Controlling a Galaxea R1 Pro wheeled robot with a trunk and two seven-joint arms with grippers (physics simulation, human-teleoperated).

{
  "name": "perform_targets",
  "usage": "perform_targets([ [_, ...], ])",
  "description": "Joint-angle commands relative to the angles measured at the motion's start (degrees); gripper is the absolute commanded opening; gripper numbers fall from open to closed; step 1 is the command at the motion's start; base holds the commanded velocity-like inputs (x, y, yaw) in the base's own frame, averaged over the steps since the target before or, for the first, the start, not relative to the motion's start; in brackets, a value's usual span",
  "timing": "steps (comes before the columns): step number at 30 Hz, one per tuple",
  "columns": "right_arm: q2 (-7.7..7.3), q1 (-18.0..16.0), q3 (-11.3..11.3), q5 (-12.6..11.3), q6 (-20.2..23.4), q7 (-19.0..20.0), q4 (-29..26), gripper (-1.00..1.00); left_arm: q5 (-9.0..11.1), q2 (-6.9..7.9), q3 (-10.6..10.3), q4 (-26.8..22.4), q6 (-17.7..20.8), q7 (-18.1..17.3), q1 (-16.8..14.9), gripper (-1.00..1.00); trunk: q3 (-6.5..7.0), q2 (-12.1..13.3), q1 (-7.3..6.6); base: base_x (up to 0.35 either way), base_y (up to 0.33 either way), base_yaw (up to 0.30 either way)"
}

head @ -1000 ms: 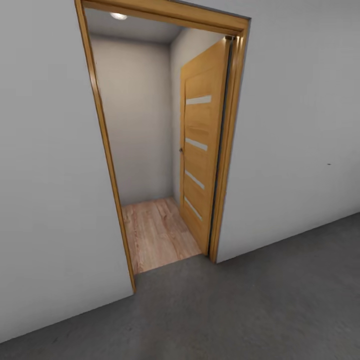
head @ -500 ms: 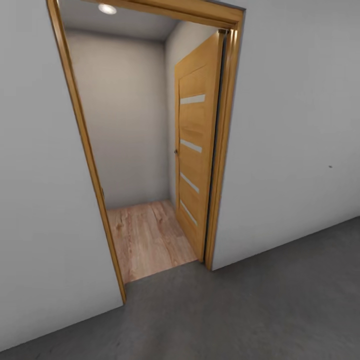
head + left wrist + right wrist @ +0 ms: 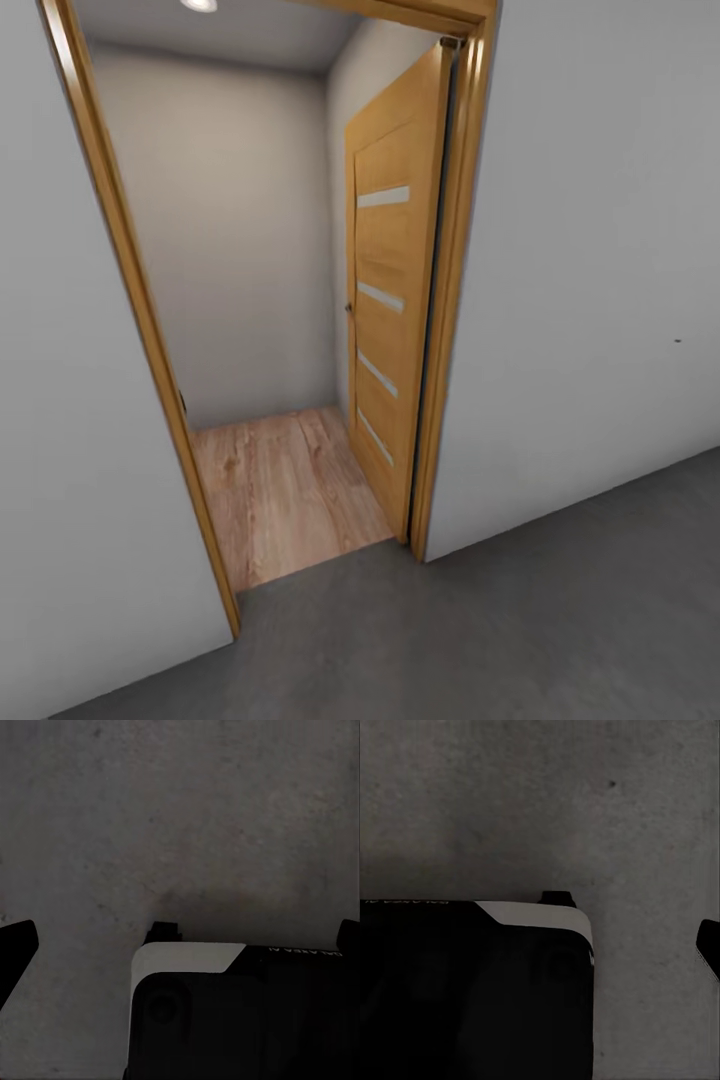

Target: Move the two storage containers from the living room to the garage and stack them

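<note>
Doorway (image 3: 290, 330) ahead, filling the head view from roughly 10 to 1 o'clock; robot stands on dark grey concrete floor (image 3: 520, 620), so judged to be on the garage side. Wooden door (image 3: 390, 290) with pale slats is swung inward, hinged at the frame's 3 o'clock side, leaving the opening free. Beyond the threshold: light wood-plank flooring (image 3: 280, 490), a plain white wall, a ceiling light (image 3: 198, 5) at 11 o'clock. Neither orange-red container can be located from these pictures; judged to lie somewhere past the doorway, toward the living room, direction 12 o'clock from the base. Left wrist view: concrete below, a dark housing with a white corner, black finger tips (image 3: 16, 941) at the picture's edges. Tips sit well apart with nothing between them, so left jaws read as wide open and empty. Right wrist view: same concrete, one black tip (image 3: 709, 945) at the edge; the other is out of frame, so jaw spread cannot be told; nothing is held in what shows. Step in hand, as a judgement: transit, going for a container. Deciding relation for the coming move is base to opening: opening sits slightly toward 11 o'clock of centre, so steer that way to clear the door edge. Container long axis and nearer arm: undetermined.
</note>
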Motion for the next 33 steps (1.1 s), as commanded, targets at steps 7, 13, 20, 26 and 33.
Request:
perform_targets([
  [7, 0.08, -0.05, 0.48, -0.58, -0.38, -0.04, 0.17, 1.00, 0.21, 0.09, 0.03, -0.04, 0.21, 0.16, -0.04, 1.00, -0.11, -0.09, 0.05, 0.322, 0.000, 0.000],
  [13, 0.05, -0.06, 0.48, -0.72, -0.39, -0.04, 0.17, 1.00, 0.20, 0.09, 0.03, -0.04, 0.21, 0.16, -0.04, 1.00, -0.11, -0.09, 0.05, 0.322, 0.000, 0.000],
  [20, 0.03, -0.05, 0.48, -0.77, -0.42, -0.04, 0.17, 1.00, 0.21, 0.09, 0.03, -0.04, 0.21, 0.16, -0.04, 1.00, -0.11, -0.09, 0.05, 0.322, 0.000, 0.000],
  [26, 0.03, -0.07, 0.48, -0.43, -0.52, -0.04, 0.17, 1.00, 0.21, 0.09, 0.03, -0.04, 0.21, 0.16, -0.04, 1.00, -0.11, -0.09, 0.05, 0.322, 0.000, 0.000],
  [33, 0.03, -0.08, 0.48, -0.79, -0.56, -0.04, 0.17, 1.00, 0.26, 0.10, 0.03, -0.04, 0.21, 0.16, -0.04, 1.00, -0.11, -0.09, 0.05, 0.322, 0.000, 0.000],
])
